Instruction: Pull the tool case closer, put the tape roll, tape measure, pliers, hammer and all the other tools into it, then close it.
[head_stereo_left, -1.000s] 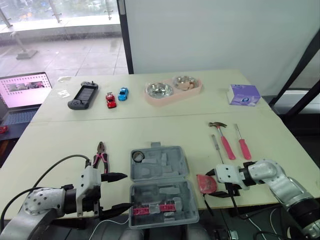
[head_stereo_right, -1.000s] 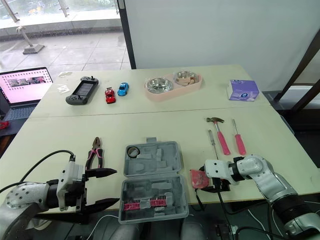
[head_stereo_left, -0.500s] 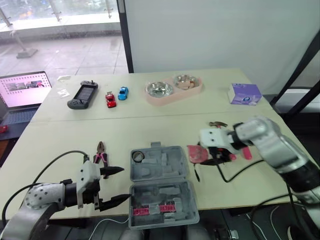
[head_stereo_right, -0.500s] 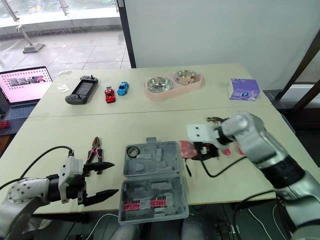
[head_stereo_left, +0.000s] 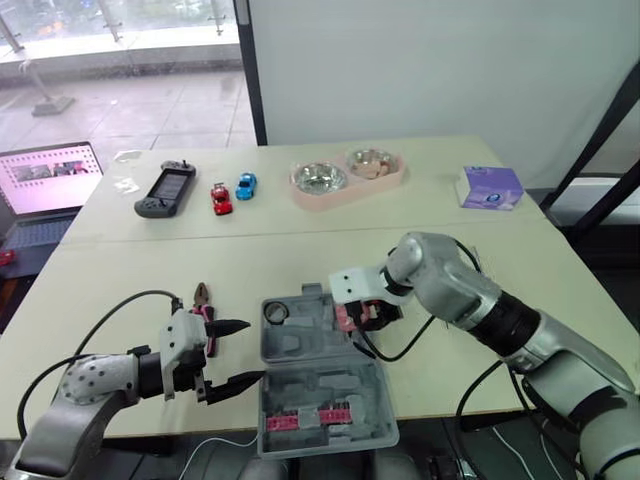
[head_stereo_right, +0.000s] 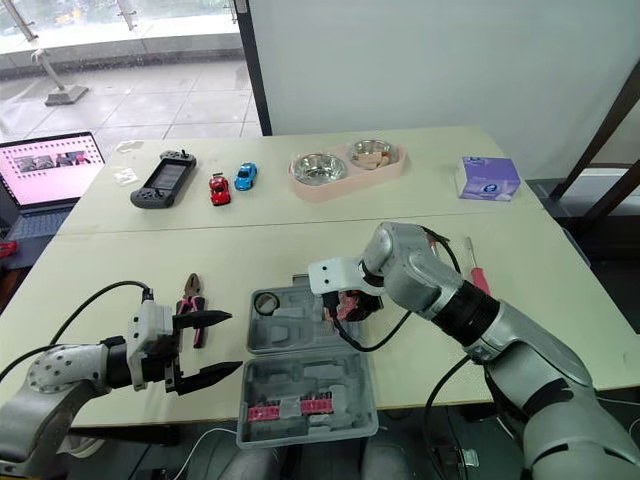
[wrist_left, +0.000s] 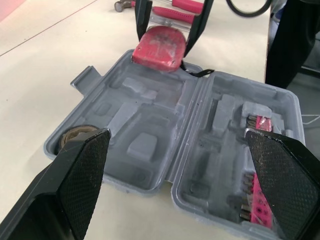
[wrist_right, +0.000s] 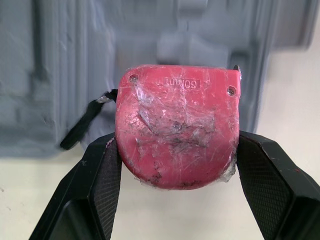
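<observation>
Tabletop (head_stereo_left: 120, 270), items L to R:

1. L hand (head_stereo_left: 250, 350): open, two black fingers spread wide, nothing betw. them. Held low, just off the L side of the case.
2. Pliers (head_stereo_left: 203, 303): red/black handles, flat on tabletop just beyond L hand.
3. Tool case (head_stereo_left: 330, 385): grey, lying open flat, just R of L hand's fingertips.
   - Far half: tape roll (head_stereo_left: 275, 313) seated in the corner pocket beyond and R of L hand.
   - Near half: pink bit strip (head_stereo_left: 305, 418) along front edge.
4. R hand (head_stereo_left: 365, 312): clamped on tape measure (wrist_right: 177, 125), one finger on each side of the red body.
   - Measure is at the R edge of the case's far half, part over grey moulding, part over bare tabletop. Touching case or not: can't tell.
   - Black strap (wrist_right: 87, 125) hangs from measure.
5. Screwdriver (head_stereo_right: 478, 282): red handle, on tabletop well R of R hand, partly behind the arm.
6. Far row, well beyond both hands:
   - game console (head_stereo_left: 167, 190)
   - red toy car (head_stereo_left: 221, 198)
   - blue toy car (head_stereo_left: 246, 186)
   - pink double bowl (head_stereo_left: 345, 178)
   - purple box (head_stereo_left: 489, 188)
</observation>
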